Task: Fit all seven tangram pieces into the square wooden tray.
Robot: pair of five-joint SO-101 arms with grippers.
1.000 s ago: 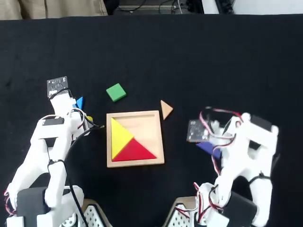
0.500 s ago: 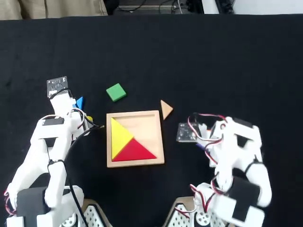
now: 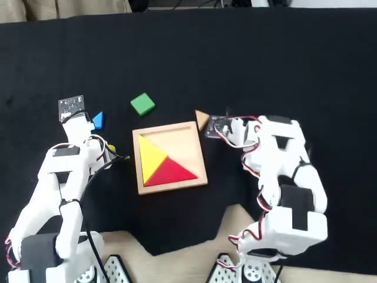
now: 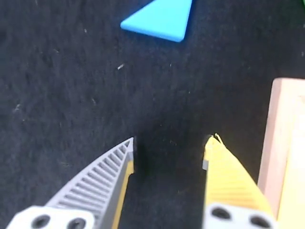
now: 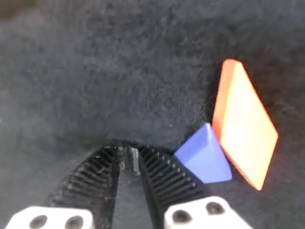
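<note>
The square wooden tray [image 3: 200, 154] lies mid-table holding a yellow triangle [image 3: 150, 156] and a red triangle [image 3: 172, 172]. A green square [image 3: 142, 104] and a light blue triangle [image 3: 98, 120] lie on the cloth beyond it. An orange triangle [image 3: 202, 119] sits off the tray's far right corner, with my right gripper [image 3: 213, 128] beside it. My right gripper [image 5: 127, 160] is shut; a dark blue piece [image 5: 205, 155] lies against one finger, next to an orange parallelogram. My left gripper [image 4: 171, 148] stands open over bare cloth, between the light blue triangle [image 4: 159, 19] and the tray edge [image 4: 286, 143].
The left arm [image 3: 65, 171] stands left of the tray, the right arm [image 3: 283, 171] to its right. The black cloth ends near the arm bases, where a beige surface [image 3: 177, 253] shows. Open cloth stretches across the far half of the table.
The right arm has swung from beside the tray's right side over to the orange triangle. The tray now looks slightly turned. The left arm has kept still.
</note>
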